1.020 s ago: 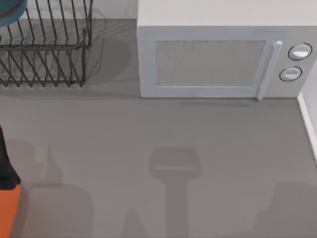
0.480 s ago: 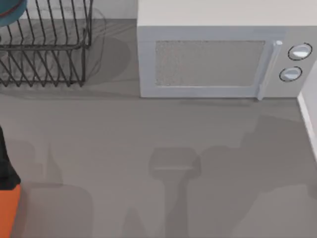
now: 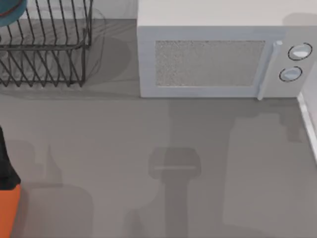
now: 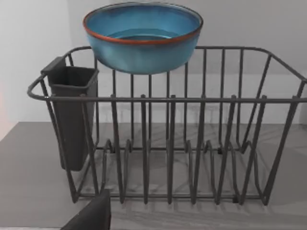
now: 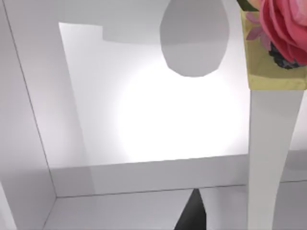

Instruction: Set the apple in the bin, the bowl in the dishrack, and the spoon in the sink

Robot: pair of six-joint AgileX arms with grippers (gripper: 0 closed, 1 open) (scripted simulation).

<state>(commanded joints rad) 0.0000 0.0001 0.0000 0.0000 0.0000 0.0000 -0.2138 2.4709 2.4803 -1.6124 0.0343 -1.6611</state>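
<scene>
Facing the black wire dishrack (image 4: 168,143) from close by with the left gripper (image 4: 91,218), grip state impossible to tell. Perched upright on the rack's far top rail: the teal bowl (image 4: 142,40), with a dark cutlery holder (image 4: 72,115) clipped at one end. Standing beside the rack on the table: a white microwave (image 3: 223,59). Hanging over the white sink (image 5: 144,124) with the right gripper (image 5: 192,218), grip likewise impossible to tell, just beside a white rose-patterned spoon (image 5: 266,158).
</scene>
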